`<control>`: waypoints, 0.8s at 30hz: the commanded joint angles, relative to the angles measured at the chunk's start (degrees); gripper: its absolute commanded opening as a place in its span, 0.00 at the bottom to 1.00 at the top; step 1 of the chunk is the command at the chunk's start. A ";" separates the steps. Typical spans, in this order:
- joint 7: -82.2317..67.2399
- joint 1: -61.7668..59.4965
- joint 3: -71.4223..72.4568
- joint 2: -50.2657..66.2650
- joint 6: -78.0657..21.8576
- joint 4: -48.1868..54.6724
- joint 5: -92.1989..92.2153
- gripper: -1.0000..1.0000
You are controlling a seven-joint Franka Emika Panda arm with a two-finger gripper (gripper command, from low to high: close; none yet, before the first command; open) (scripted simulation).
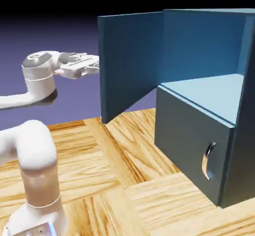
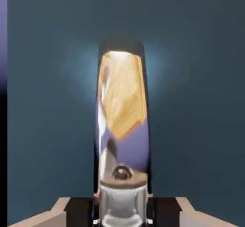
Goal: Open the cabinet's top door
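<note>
**Part of the swing looks done — top door stands partly open**

One cabinet (image 1: 199, 105) sits on the wooden table (image 1: 114, 180), and its top door (image 1: 130, 63) is swung far out from the front, standing at a slant to the cabinet face with the upper compartment bare behind it. Judging by that angle, the opening is only partly achieved; what is left is a good deal more swing and letting go.

One gripper (image 1: 94, 65) reaches the outer edge of that door, on the side away from the cabinet body. In the hand view the door's curved silver handle (image 2: 122, 130) fills the middle, running down between the finger tips (image 2: 57, 211) at the bottom edge — the jaws appear to straddle it, pinching or nearly so, though actual contact is hard to confirm.

Counted: one cabinet, two front panels, one arm. Handles: two in all — the top door's, seen only from the hand, and the lower panel's handle (image 1: 208, 160), on the shut lower panel (image 1: 191, 140) below the open compartment.
</note>
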 commanded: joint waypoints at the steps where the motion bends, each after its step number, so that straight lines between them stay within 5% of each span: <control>1: -0.08 -0.59 1.84 0.50 -2.43 1.76 1.53 0.00; 24: -5.17 -32.44 25.16 4.53 -45.42 49.28 17.15 0.00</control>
